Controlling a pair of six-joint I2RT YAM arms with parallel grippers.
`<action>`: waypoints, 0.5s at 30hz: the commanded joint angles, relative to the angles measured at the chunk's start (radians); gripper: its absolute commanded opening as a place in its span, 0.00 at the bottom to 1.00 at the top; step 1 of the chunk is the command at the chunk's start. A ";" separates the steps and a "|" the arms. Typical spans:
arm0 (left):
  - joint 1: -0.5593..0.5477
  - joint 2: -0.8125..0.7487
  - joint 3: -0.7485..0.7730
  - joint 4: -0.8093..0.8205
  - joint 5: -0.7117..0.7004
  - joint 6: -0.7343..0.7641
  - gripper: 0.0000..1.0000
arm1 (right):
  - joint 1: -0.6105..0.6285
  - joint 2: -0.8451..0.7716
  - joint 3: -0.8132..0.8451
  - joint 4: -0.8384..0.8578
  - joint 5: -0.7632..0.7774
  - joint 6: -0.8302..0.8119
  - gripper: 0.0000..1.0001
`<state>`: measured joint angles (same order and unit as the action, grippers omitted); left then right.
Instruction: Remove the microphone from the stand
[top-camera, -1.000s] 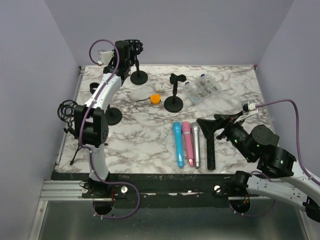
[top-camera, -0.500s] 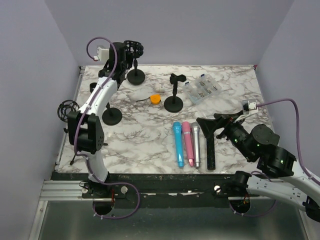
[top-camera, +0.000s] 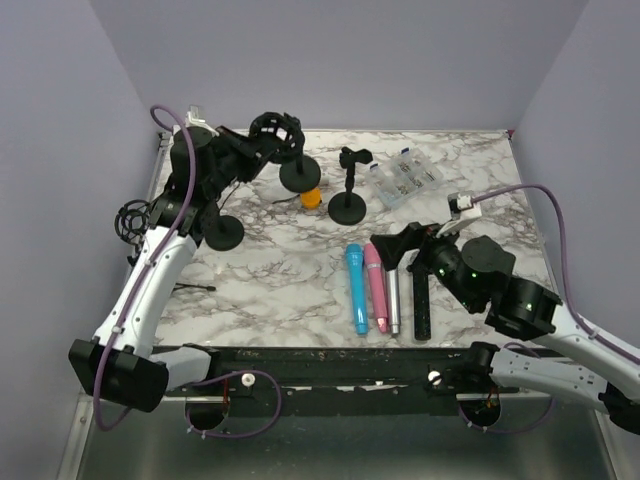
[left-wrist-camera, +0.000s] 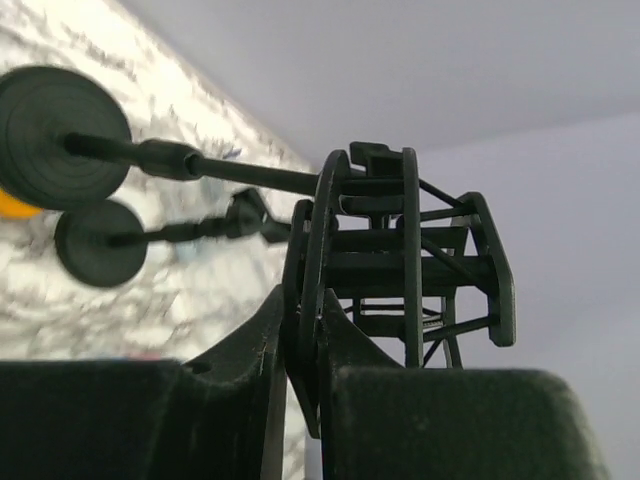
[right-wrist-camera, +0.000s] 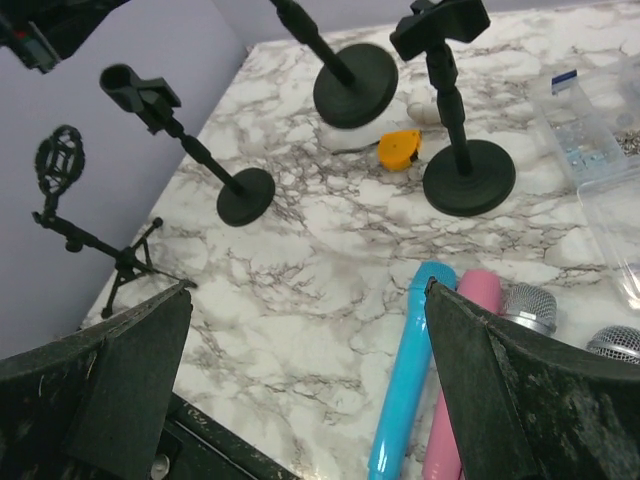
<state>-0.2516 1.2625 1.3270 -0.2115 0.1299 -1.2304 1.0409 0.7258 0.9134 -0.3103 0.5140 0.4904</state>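
My left gripper (top-camera: 258, 150) is shut on the ring of a black shock-mount stand (top-camera: 278, 133) and holds it tilted, its round base (top-camera: 300, 174) at the back of the table. In the left wrist view the fingers (left-wrist-camera: 240, 370) pinch the ring of the mount (left-wrist-camera: 400, 250), and the cage looks empty. Blue (top-camera: 357, 288), pink (top-camera: 377, 285), silver (top-camera: 393, 292) and black (top-camera: 421, 300) microphones lie side by side on the marble table. My right gripper (top-camera: 400, 245) is open well above their heads; in its own view the blue microphone (right-wrist-camera: 410, 380) lies between its fingers.
A clip stand (top-camera: 347, 186) stands mid-back, another round-base stand (top-camera: 223, 232) at the left, and a small tripod stand (top-camera: 133, 220) by the left edge. An orange object (top-camera: 312, 197) and a clear parts box (top-camera: 403, 180) lie at the back.
My left arm has swung up and forward, carrying the shock-mount stand to the right and tilting it. My right gripper has moved left over the microphone heads.
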 joint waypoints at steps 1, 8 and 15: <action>-0.005 -0.095 -0.037 -0.154 0.184 0.184 0.00 | 0.004 0.098 0.060 -0.041 0.006 0.022 1.00; -0.009 -0.288 -0.147 -0.265 0.252 0.367 0.00 | 0.004 0.200 0.093 -0.062 -0.058 0.052 1.00; -0.003 -0.302 -0.246 -0.277 0.680 0.425 0.00 | 0.004 0.259 0.113 -0.024 -0.166 0.126 1.00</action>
<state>-0.2554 0.9604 1.1069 -0.5251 0.4801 -0.8818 1.0409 0.9554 0.9787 -0.3473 0.4385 0.5583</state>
